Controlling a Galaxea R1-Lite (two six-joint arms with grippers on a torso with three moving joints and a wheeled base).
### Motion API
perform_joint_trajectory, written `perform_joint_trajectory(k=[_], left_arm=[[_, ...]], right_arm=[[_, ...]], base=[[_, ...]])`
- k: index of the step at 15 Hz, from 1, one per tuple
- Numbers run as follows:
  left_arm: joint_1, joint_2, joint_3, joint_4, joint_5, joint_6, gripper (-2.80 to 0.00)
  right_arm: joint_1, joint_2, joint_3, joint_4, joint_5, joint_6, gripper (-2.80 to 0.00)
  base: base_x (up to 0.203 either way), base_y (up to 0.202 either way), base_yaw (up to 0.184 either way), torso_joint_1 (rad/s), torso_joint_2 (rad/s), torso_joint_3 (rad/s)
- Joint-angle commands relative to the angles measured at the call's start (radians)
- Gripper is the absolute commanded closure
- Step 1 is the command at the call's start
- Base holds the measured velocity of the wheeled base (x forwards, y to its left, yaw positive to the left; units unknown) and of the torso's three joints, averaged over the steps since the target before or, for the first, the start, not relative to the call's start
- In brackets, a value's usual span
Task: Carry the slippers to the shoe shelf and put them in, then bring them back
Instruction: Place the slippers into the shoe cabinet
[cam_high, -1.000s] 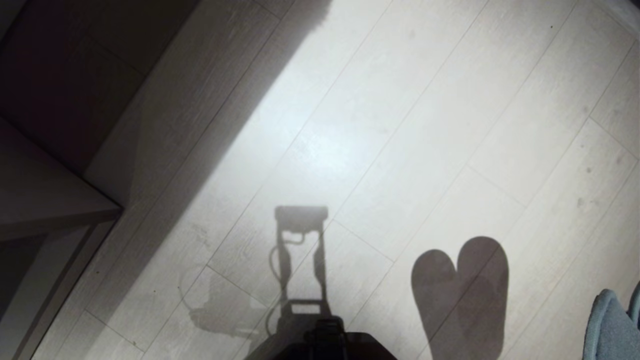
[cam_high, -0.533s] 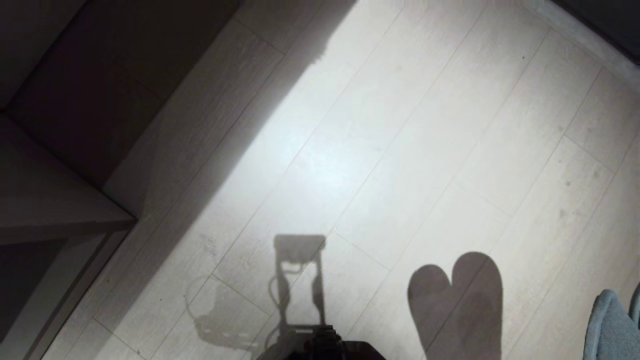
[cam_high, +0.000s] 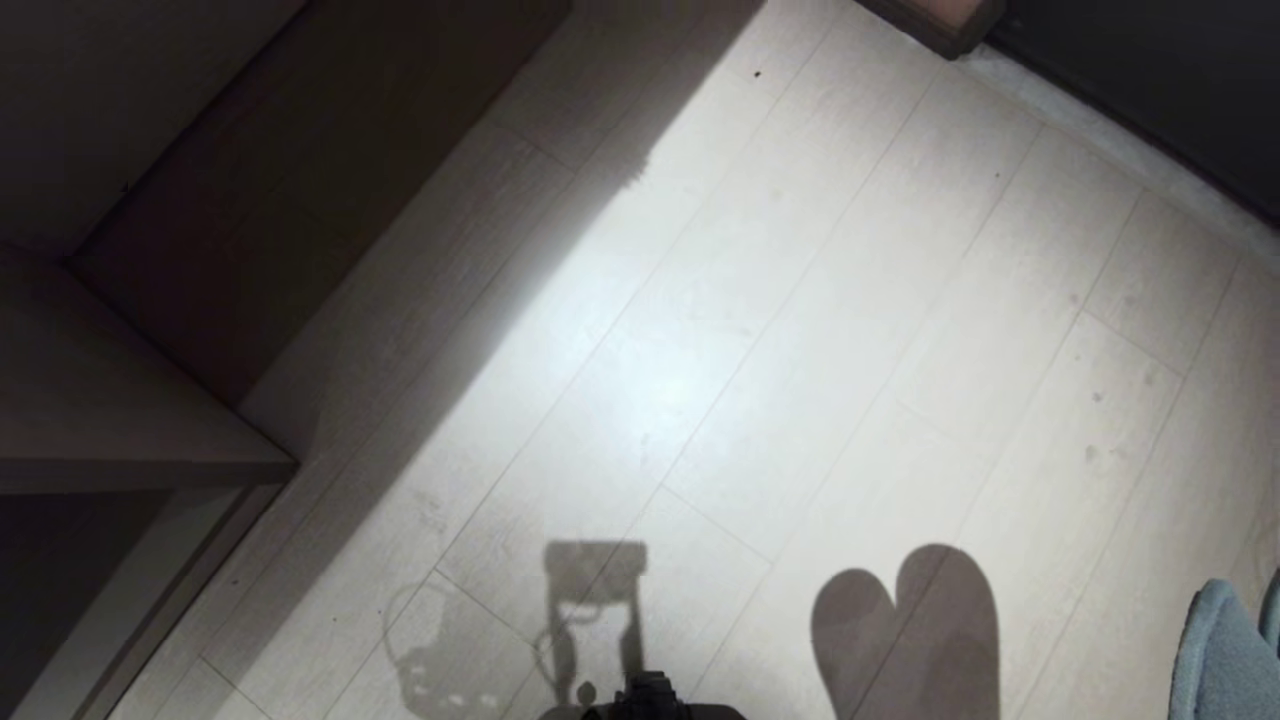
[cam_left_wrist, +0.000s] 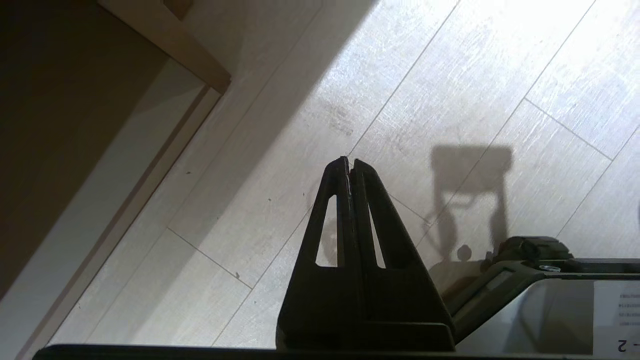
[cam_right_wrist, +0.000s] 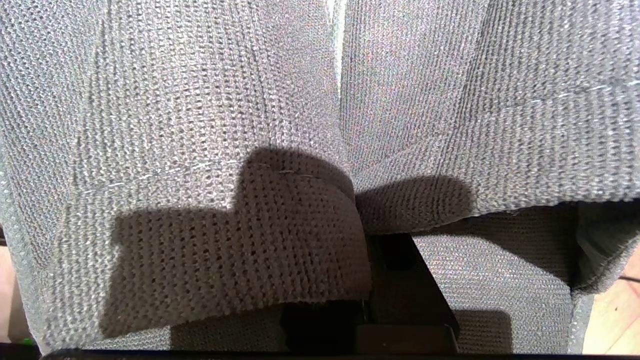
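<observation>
The light blue-grey knit slippers (cam_right_wrist: 200, 100) fill the right wrist view, side by side. My right gripper (cam_right_wrist: 362, 240) is shut on their fabric, and its tips are buried under the knit. In the head view only an edge of the slippers (cam_high: 1225, 650) shows at the bottom right, above the pale plank floor. My left gripper (cam_left_wrist: 349, 161) is shut and holds nothing above the floor. The shoe shelf (cam_high: 120, 420) is at the left, its beige top board over a dark floor-level opening. Its board corner (cam_left_wrist: 200, 65) also appears in the left wrist view.
A heart-shaped shadow of the slippers (cam_high: 910, 630) and the shadow of my left gripper (cam_high: 595, 580) fall on the floor. A dark wall (cam_high: 1150, 90) and a wooden corner (cam_high: 945, 20) close the far right. My dark base (cam_high: 640, 700) shows at the bottom edge.
The whole head view has shifted down, so the camera has tilted up; more far floor and the dark wall now show. Both grippers keep their state and the slippers stay held.
</observation>
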Motion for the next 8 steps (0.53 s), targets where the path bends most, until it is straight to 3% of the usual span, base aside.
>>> perform_joint_trajectory(k=[1,8], left_arm=[[-0.001,0.001,0.0,-0.001,0.0,0.0,0.0],[0.001,0.001,0.0,-0.002,0.0,0.0,0.0]], right_arm=[[0.0,0.003,0.0,-0.001,0.001,-0.001,0.0],[0.0,0.003,0.0,-0.001,0.001,-0.001,0.0]], base=[[0.0,0.0,0.0,0.002,0.01,0.204],[0.0,0.0,0.0,0.004,0.0,0.202]])
